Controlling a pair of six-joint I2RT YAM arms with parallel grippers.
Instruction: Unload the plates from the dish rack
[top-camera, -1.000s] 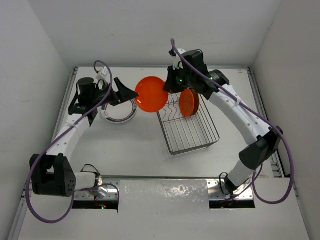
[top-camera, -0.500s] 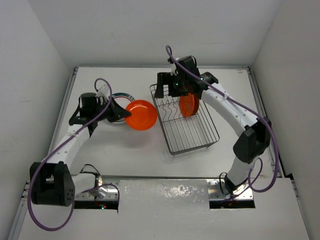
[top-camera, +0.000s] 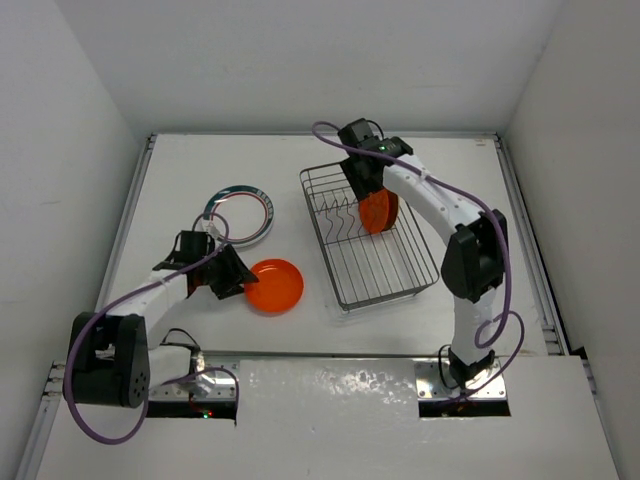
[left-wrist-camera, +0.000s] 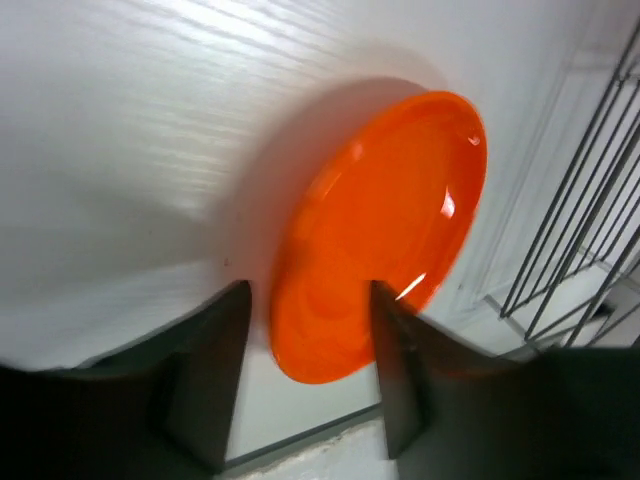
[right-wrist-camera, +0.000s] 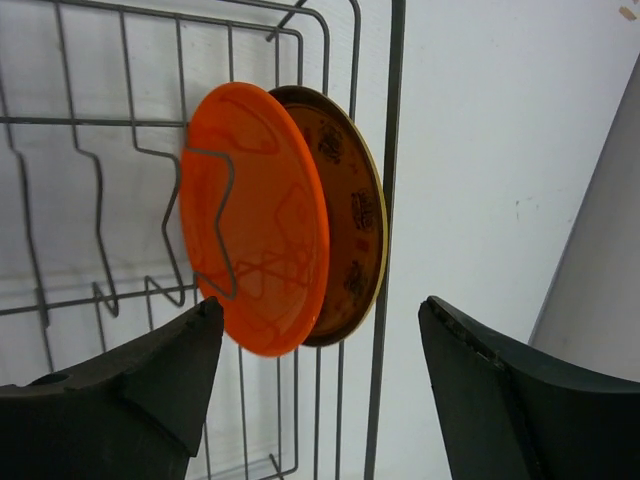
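An orange plate (top-camera: 276, 286) (left-wrist-camera: 385, 225) lies on the table, left of the dish rack (top-camera: 385, 262). My left gripper (top-camera: 240, 275) (left-wrist-camera: 309, 290) is open, and the plate's near rim sits between its fingers (left-wrist-camera: 212, 372). The left finger stands clear of the rim. A white plate with a green and red ringed rim (top-camera: 240, 214) lies farther back. Two plates stand upright in the rack's far right corner: an orange one (right-wrist-camera: 255, 250) (top-camera: 378, 211) and a brown, yellow-edged one (right-wrist-camera: 352, 225) behind it. My right gripper (top-camera: 362, 185) (right-wrist-camera: 322, 305) hangs wide open over them.
The rack's wire prongs (right-wrist-camera: 95, 190) and rim wire (right-wrist-camera: 385, 200) stand close around the upright plates. Walls enclose the table on three sides. The right arm's elbow (top-camera: 475, 250) stands beside the rack's right side.
The left arm carried the orange plate from mid-air beside the rack down to the front left of the table and opened. The right gripper swung back over the rack's remaining plates.
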